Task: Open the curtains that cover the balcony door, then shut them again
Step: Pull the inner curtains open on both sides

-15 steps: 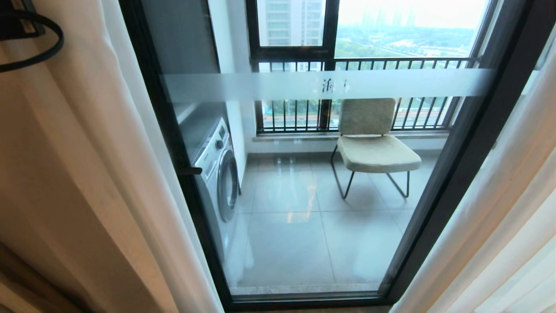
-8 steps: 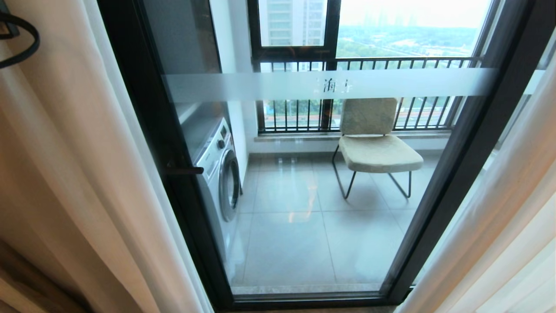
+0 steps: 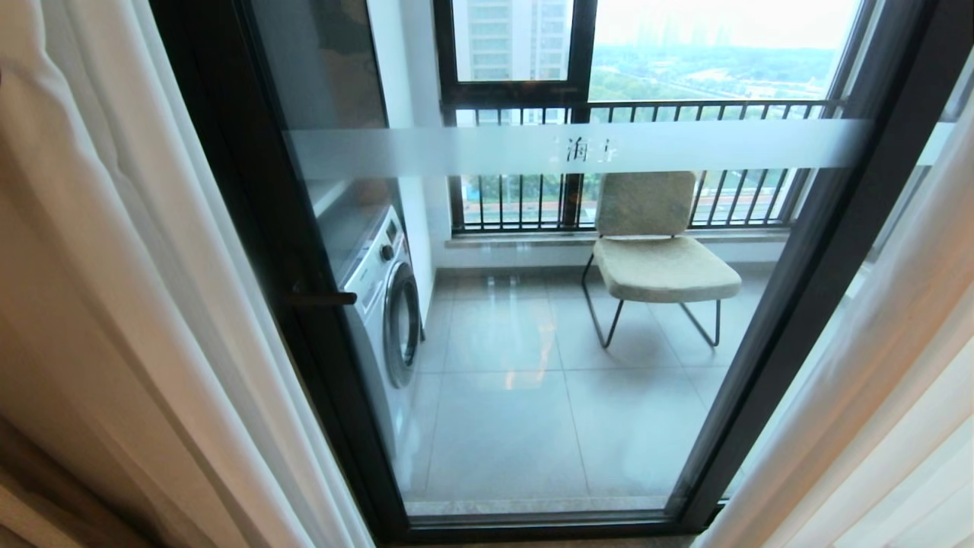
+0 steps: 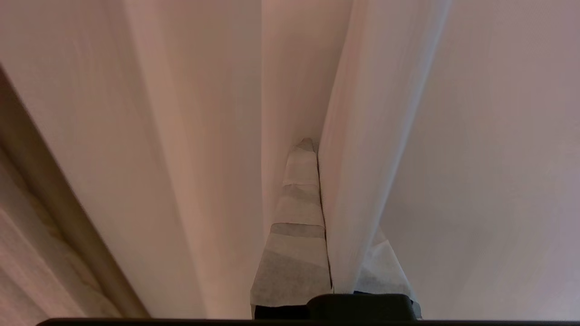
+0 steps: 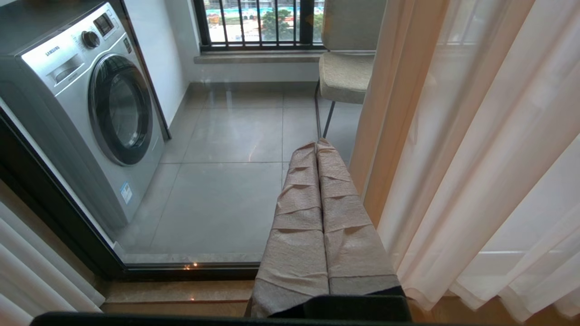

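Observation:
The curtains are parted, with white sheers hanging at the left (image 3: 137, 304) and right (image 3: 875, 396) of the head view and a strip of thick beige drape (image 3: 30, 502) at the lower left. Between them stands the balcony door (image 3: 251, 228), dark-framed glass with a frosted band (image 3: 456, 148). My left gripper (image 4: 316, 148) is out of the head view; its wrist view shows the taped fingers (image 4: 297, 217) shut on a fold of the left sheer (image 4: 362, 136), which drapes over one finger. My right gripper (image 5: 317, 144) hangs low before the door, shut and empty, beside the right sheer (image 5: 476, 158).
Behind the glass are a washing machine (image 3: 384, 304), a beige chair (image 3: 658, 259) on thin metal legs and a black-barred railing window (image 3: 647, 110). A short handle (image 3: 319, 298) sticks out of the door's left frame. A stone sill (image 5: 181, 290) runs under the door.
The left sheer's edge has slid further left, baring more of the door's left frame. The black cable of my left arm has left the top left corner of the head view.

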